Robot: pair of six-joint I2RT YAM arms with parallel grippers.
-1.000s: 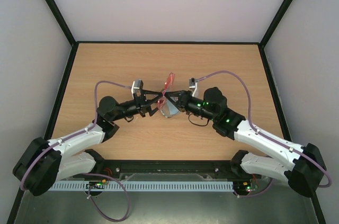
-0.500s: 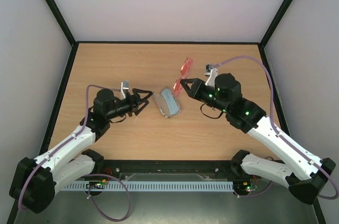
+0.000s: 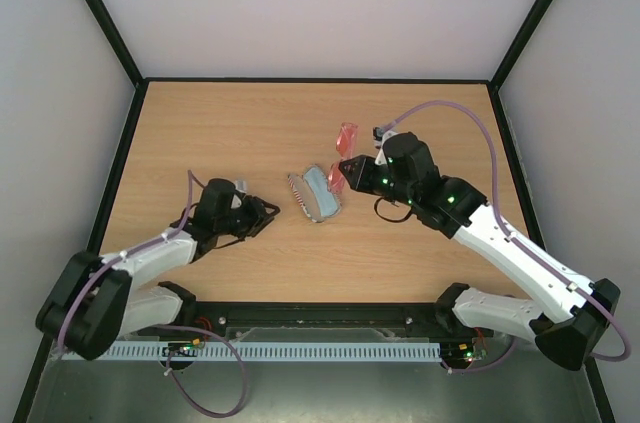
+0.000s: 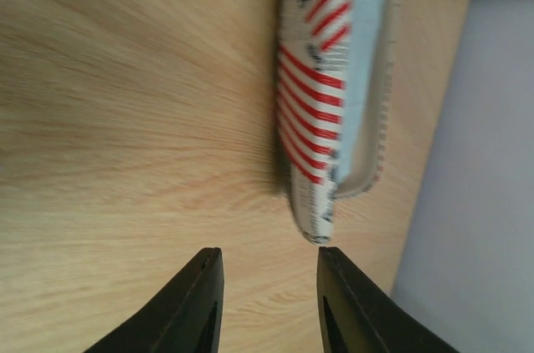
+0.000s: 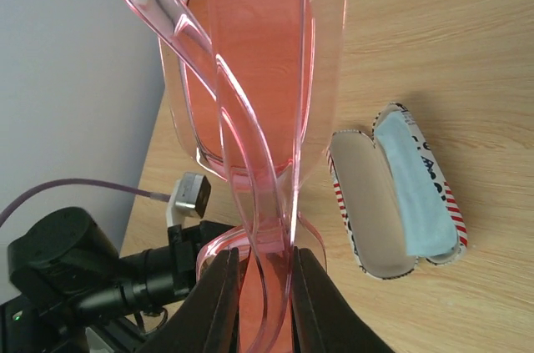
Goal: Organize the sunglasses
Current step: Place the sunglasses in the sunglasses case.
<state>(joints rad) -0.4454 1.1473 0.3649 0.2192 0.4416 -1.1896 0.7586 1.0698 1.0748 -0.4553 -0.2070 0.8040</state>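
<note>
The right arm reaches inward, its right gripper (image 3: 343,171) pinching the folded sunglasses (image 3: 347,133), held up just right of the open case (image 3: 318,195). The left gripper (image 3: 268,211) sits low, parted and empty, facing it.

Sunglasses (image 5: 254,78) translucent pinkish red throughout; glasses case (image 4: 315,94) striped red and white with a dark blue patch, tan lining, light blue cloth (image 5: 420,194) inside; table (image 3: 230,123) pale, streaky wood grain
</note>
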